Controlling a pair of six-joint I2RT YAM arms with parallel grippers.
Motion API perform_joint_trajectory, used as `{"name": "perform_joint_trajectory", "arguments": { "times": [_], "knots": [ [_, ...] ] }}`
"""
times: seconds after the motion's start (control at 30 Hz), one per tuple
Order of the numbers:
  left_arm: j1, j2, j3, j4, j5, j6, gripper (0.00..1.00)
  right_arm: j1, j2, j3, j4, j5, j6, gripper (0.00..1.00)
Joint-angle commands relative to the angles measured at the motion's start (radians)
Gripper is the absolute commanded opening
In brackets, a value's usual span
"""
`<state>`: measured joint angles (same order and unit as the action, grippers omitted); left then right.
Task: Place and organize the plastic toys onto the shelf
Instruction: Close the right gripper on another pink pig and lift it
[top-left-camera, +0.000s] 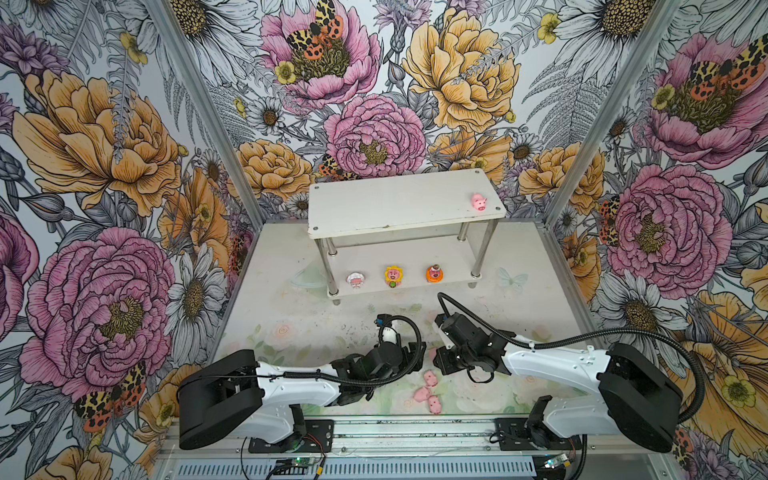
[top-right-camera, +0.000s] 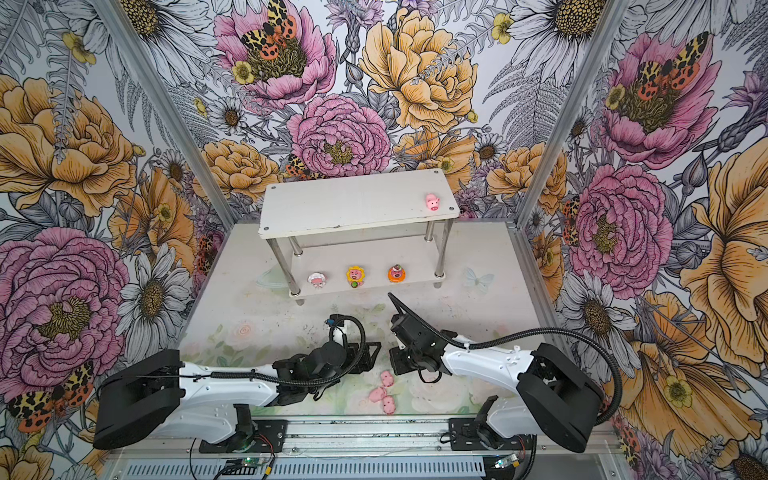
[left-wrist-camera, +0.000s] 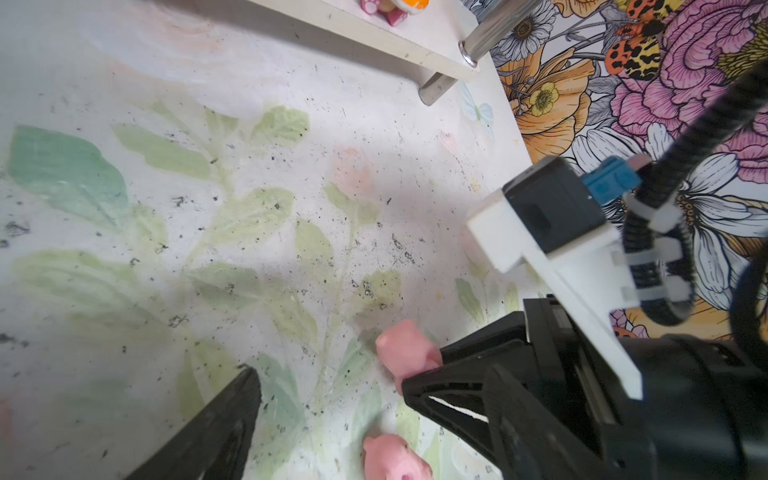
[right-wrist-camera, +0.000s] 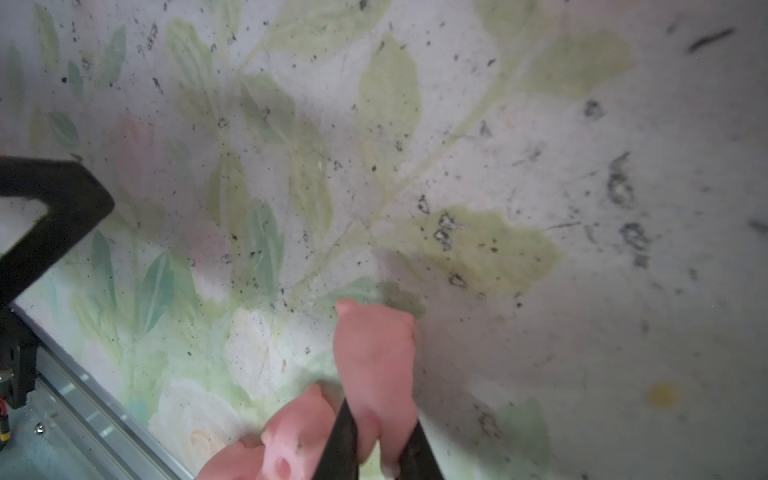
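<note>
While my right gripper (right-wrist-camera: 380, 419) pinches a tiny pink plastic pig (right-wrist-camera: 374, 345) down on the faded floral tabletop (top-left-camera: 291, 328) near its front edge, I should lift it straight up, clear of the neighbouring pigs (top-left-camera: 430, 379), toward the white two-tier metal-legged shelf (top-left-camera: 395, 205).

On the table (top-left-camera: 291, 332), a shelf (top-left-camera: 395, 208) is set mid-frame. One pig (top-left-camera: 478, 203) is laid on top, three figures (top-left-camera: 393, 276) below. Three pigs (top-left-camera: 422, 394) are left bottom centre.
</note>
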<state>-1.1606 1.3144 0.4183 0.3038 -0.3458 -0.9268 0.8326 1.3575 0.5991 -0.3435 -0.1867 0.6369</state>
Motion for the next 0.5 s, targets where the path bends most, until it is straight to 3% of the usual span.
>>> {"name": "perform_joint_trajectory", "arguments": {
  "times": [0.0, 0.1, 0.27, 0.47],
  "knots": [
    [0.006, -0.028, -0.03, 0.023, 0.006, -0.023, 0.86, 0.003, 0.036, 0.025, 0.08, -0.021, 0.023, 0.12],
    [0.006, -0.048, -0.051, 0.022, -0.002, -0.029, 0.86, 0.002, 0.07, 0.017, 0.084, -0.005, 0.023, 0.13],
    [-0.002, -0.093, -0.077, 0.022, -0.031, -0.03, 0.86, -0.001, 0.066, -0.023, 0.084, 0.063, 0.053, 0.41],
    [-0.003, -0.14, -0.096, 0.008, -0.045, -0.027, 0.86, -0.033, -0.029, -0.082, 0.078, 0.125, 0.078, 0.52]
  ]
}}
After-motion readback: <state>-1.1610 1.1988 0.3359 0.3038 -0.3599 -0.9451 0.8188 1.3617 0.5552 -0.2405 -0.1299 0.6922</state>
